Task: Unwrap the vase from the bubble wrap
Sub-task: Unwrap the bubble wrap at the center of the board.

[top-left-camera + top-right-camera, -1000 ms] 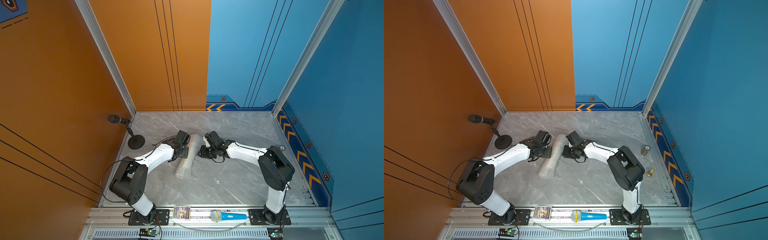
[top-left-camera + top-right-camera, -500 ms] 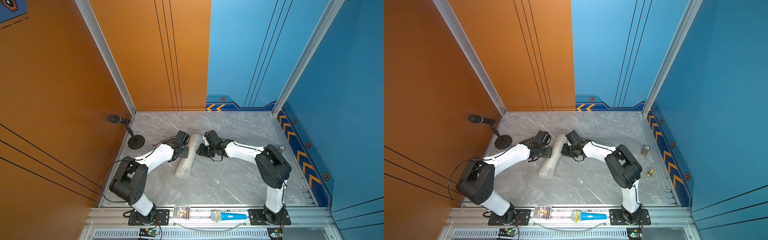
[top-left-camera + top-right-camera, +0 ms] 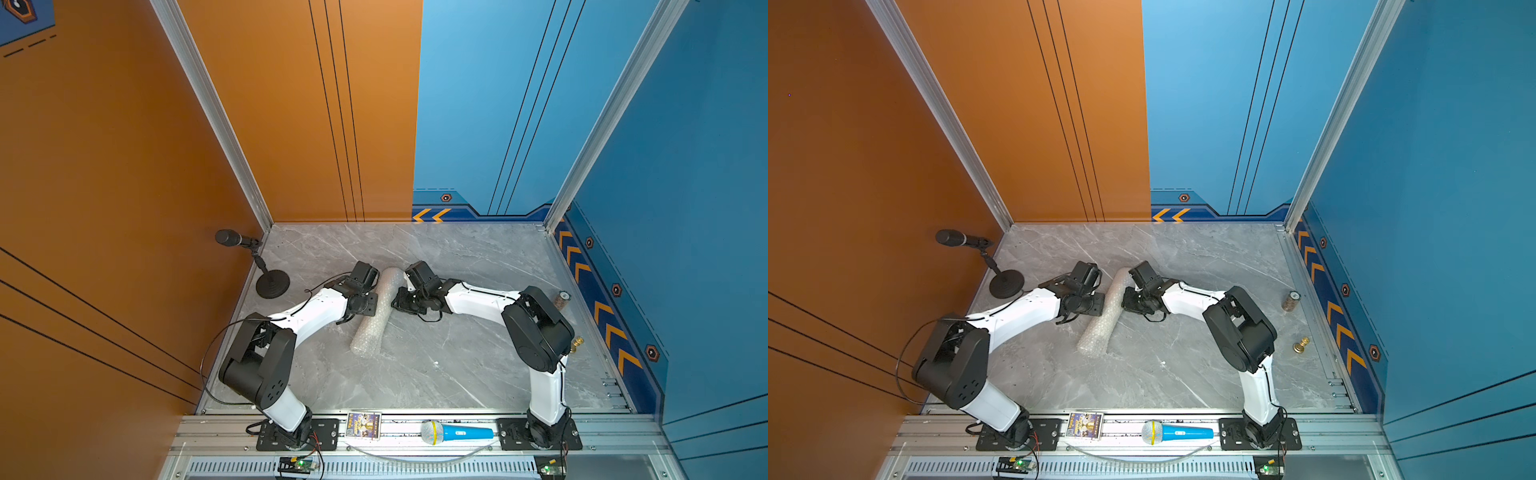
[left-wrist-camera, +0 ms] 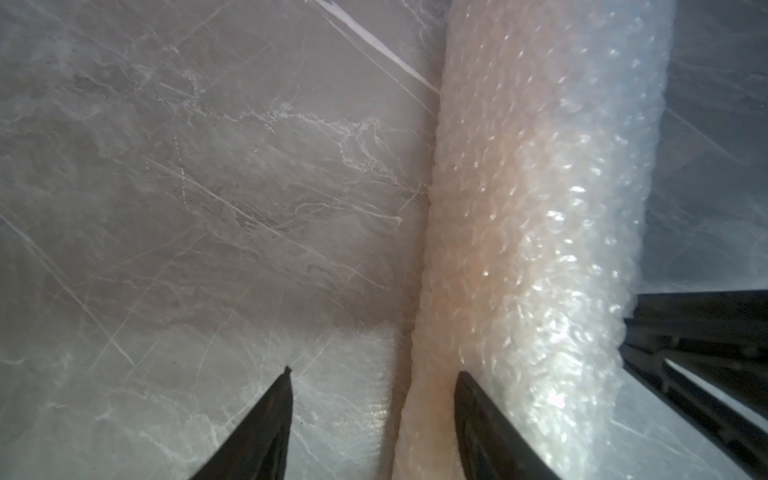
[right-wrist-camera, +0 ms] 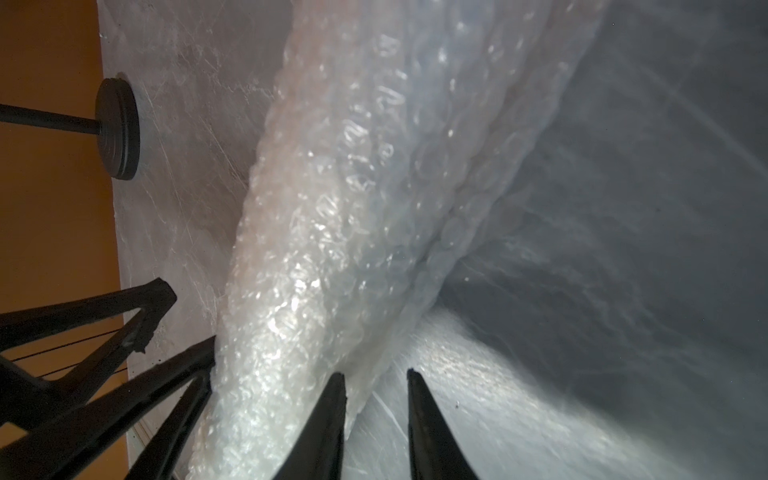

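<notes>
Your left gripper stands with jaws apart, one finger against the side of the bubble wrap, the other over bare table. Your right gripper shows a narrower gap, one finger against the roll's opposite flank. Neither clamps anything. The wrap lies as a closed roll mid-table between the two, its long axis running from the arms' bases toward the back wall, leaning slightly right. The vase is hidden inside, so you cannot tell which way it points.
</notes>
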Tool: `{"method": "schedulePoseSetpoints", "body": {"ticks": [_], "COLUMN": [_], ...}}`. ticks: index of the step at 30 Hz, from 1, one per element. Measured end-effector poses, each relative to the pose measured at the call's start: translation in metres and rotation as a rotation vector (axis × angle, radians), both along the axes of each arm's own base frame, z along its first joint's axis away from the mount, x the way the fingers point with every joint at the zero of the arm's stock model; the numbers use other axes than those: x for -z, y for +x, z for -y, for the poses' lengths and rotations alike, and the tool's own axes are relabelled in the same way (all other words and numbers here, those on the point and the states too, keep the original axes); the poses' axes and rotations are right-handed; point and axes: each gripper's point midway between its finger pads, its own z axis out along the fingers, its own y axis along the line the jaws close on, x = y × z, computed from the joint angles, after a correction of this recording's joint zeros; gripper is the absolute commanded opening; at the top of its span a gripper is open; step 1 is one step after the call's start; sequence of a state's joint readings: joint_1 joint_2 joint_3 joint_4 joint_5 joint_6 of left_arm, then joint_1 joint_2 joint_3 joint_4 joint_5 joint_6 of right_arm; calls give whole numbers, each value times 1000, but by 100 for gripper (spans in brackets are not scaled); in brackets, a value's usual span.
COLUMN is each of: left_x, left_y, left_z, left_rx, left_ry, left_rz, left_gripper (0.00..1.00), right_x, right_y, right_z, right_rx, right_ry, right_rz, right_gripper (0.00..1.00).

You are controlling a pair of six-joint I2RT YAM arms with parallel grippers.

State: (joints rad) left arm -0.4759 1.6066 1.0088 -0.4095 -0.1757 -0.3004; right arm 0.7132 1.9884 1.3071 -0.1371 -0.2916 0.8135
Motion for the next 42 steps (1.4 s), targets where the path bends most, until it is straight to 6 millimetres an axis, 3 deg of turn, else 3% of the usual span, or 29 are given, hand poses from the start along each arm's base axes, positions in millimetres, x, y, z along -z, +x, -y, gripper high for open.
{"method": "schedulePoseSetpoints", "body": {"ticks": [15,25,35,38,42], "left_x": [1,-3,-38,-49,-62], "left_y": [0,-9,-20,-19,-15], "left_z": [0,13,27,38,56], "left_rx": [-3,32,76,103,140], "left_ry": [-16,-93,-195,-211,-234], "left_rz": [-5,-32,3,18,36], "left_gripper": [62,63,64,64,65], "right_x": [4,15,7,4,4], "right_y": [6,13,10,11,11], "right_z": [1,26,37,37,37], "right_rx": [1,5,-40,-45,-46], "right_ry": [-20,-98,-155,-152,-152], "right_rz": [-9,-13,16,25,25], "right_gripper": [0,0,1,13,16]}}
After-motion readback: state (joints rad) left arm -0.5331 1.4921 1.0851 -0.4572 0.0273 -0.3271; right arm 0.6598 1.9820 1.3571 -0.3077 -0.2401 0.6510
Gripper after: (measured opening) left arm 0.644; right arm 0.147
